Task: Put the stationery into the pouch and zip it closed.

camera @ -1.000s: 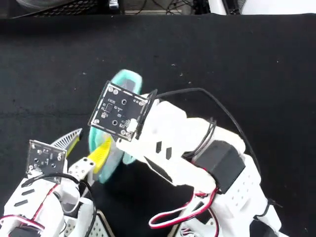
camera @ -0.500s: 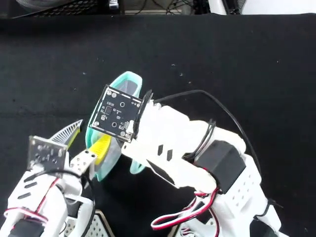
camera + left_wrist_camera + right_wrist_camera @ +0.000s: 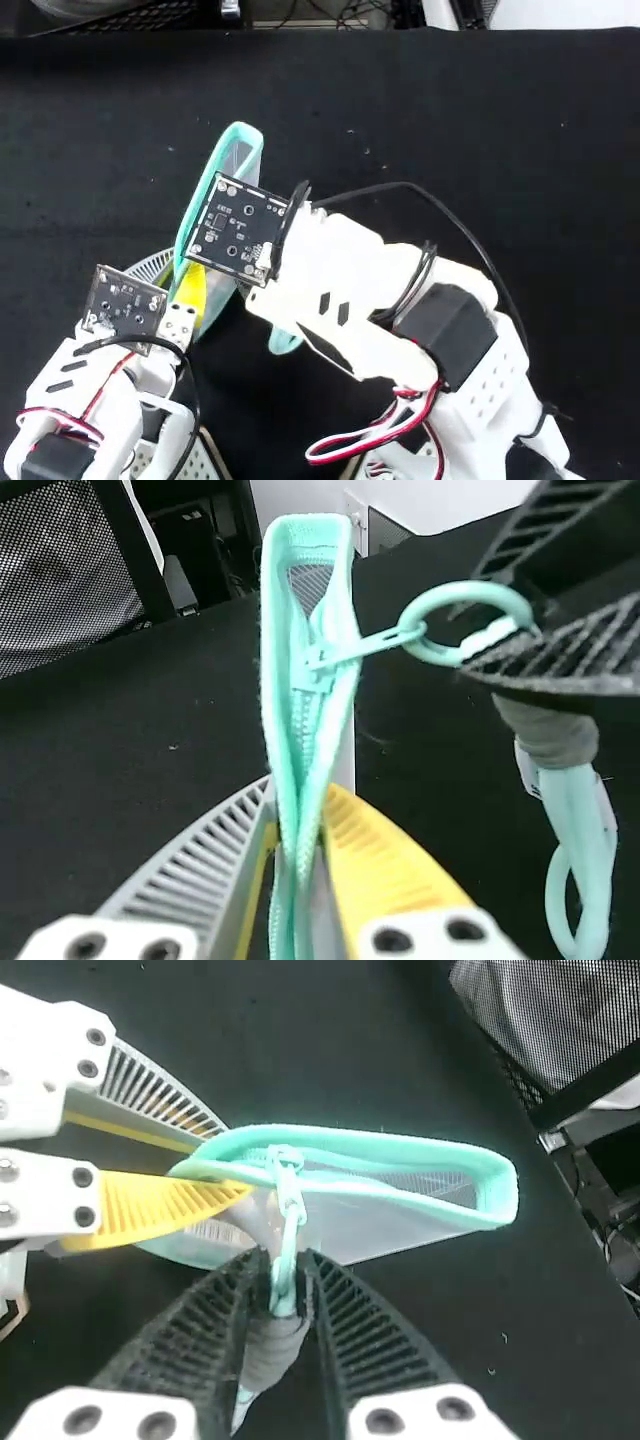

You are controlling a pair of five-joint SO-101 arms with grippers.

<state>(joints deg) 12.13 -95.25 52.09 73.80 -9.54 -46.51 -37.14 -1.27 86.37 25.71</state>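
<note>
The teal mesh pouch hangs above the black table, strung between the two arms. It looks soft, light and floppy, so it will likely fold or twist unless one end is anchored. The left gripper does this, its grey and yellow fingers pinched on the pouch's near end. The zip pull, a thin teal tab ending in a ring, is the place to tug. The right gripper has its black fingers clamped together on it. The slider sits near the left gripper's end, and the mouth beyond it gapes open over the mesh. The ring looks small and smooth, so it may slip under a hard pull.
</note>
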